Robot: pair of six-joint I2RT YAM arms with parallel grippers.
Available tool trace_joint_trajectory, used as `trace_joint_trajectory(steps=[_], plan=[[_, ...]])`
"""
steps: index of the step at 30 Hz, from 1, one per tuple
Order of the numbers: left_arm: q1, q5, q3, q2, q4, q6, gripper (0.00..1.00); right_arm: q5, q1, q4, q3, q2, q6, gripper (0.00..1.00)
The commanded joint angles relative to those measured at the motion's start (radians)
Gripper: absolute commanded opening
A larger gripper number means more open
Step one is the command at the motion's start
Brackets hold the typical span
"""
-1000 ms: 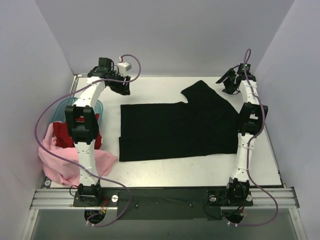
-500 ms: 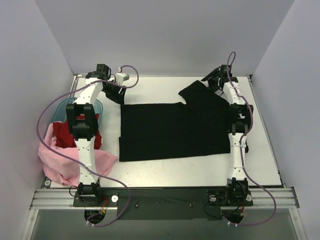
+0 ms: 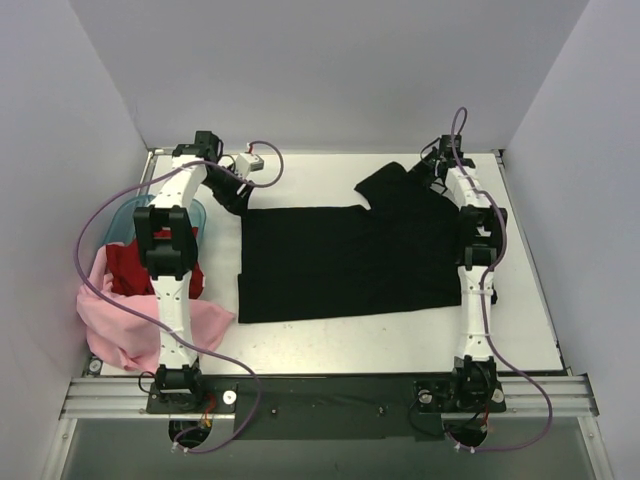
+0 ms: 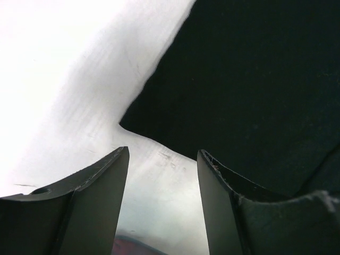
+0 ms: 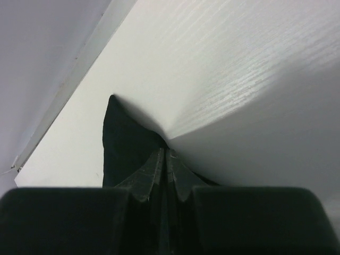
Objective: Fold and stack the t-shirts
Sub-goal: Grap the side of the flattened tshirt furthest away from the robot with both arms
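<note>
We've swung the right gripper (image 5: 166, 158) in and pinched shut on the far-right sleeve of the black t-shirt (image 3: 350, 262); it lies flat mid-table, long axis left-right, far-left corner just beside our open, empty left gripper (image 4: 163, 154).

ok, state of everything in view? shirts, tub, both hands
black shirt: spread flat on the table, unfolded, far-right sleeve pinched.
red shirt: crumpled, bunched at the tub.
pink shirt: crumpled, spilling onto the table.
tub: at the table's left edge, mostly hidden by shirts and the arm.
left hand: open, empty, low by the black shirt's far-left corner.
right hand: shut on the black shirt's sleeve.
</note>
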Motion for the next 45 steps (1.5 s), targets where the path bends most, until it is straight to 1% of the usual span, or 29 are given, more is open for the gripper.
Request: trace_joint_trajectory(steps=[1,4,9,14,17,19,21,24,25,26,27,28,29,30,33,35,38,41,42,45], plan=[[-0.002,0.043,0.106,0.043,-0.026,0.100,0.65,-0.033,-0.005,-0.009,-0.066,-0.127,-0.079,0.00],[-0.018,0.005,0.167,0.090,-0.065,0.134,0.67,-0.056,-0.004,-0.005,-0.128,-0.194,-0.119,0.00],[-0.030,-0.029,0.183,0.133,0.009,0.123,0.69,-0.077,-0.005,0.017,-0.236,-0.305,-0.184,0.00],[-0.039,-0.009,0.224,0.162,-0.005,0.142,0.69,-0.085,-0.002,-0.008,-0.267,-0.346,-0.228,0.00],[-0.051,-0.006,0.230,0.177,-0.033,0.177,0.67,-0.093,-0.001,-0.009,-0.291,-0.369,-0.234,0.00],[-0.055,0.011,0.241,0.185,-0.054,0.191,0.63,-0.100,-0.001,-0.009,-0.300,-0.379,-0.239,0.00],[-0.050,0.030,0.265,0.197,-0.097,0.211,0.53,-0.106,-0.002,-0.012,-0.303,-0.383,-0.240,0.00],[-0.051,0.026,0.293,0.215,-0.193,0.264,0.46,-0.113,-0.001,-0.011,-0.310,-0.397,-0.240,0.00],[-0.048,0.028,0.292,0.214,-0.207,0.272,0.39,-0.116,0.001,-0.012,-0.313,-0.400,-0.242,0.00],[-0.050,0.025,0.287,0.212,-0.226,0.290,0.36,-0.116,0.001,-0.014,-0.313,-0.408,-0.244,0.00],[-0.051,0.031,0.287,0.211,-0.235,0.295,0.25,-0.117,0.002,-0.017,-0.314,-0.409,-0.245,0.00],[-0.051,0.036,0.292,0.208,-0.253,0.303,0.18,-0.120,0.001,-0.017,-0.316,-0.417,-0.247,0.00],[-0.053,0.052,0.295,0.205,-0.263,0.310,0.04,-0.123,0.001,-0.023,-0.320,-0.422,-0.247,0.00],[-0.054,0.062,0.296,0.197,-0.281,0.317,0.00,-0.126,0.001,-0.026,-0.325,-0.437,-0.248,0.00],[-0.056,0.088,0.281,0.163,-0.281,0.303,0.00,-0.136,-0.002,-0.052,-0.371,-0.477,-0.273,0.00],[-0.056,0.085,0.249,0.124,-0.231,0.272,0.00,-0.133,-0.005,-0.064,-0.430,-0.529,-0.296,0.00],[-0.051,0.074,0.143,0.024,-0.145,0.228,0.00,-0.131,-0.021,-0.075,-0.565,-0.628,-0.323,0.00],[-0.051,0.059,0.051,-0.051,-0.091,0.237,0.00,-0.139,-0.051,-0.081,-0.679,-0.728,-0.345,0.00],[-0.050,0.057,0.024,-0.074,-0.091,0.251,0.00,-0.142,-0.065,-0.083,-0.726,-0.744,-0.346,0.00],[-0.056,0.034,0.002,-0.102,-0.128,0.268,0.00,-0.159,-0.090,-0.104,-0.817,-0.832,-0.368,0.00]])
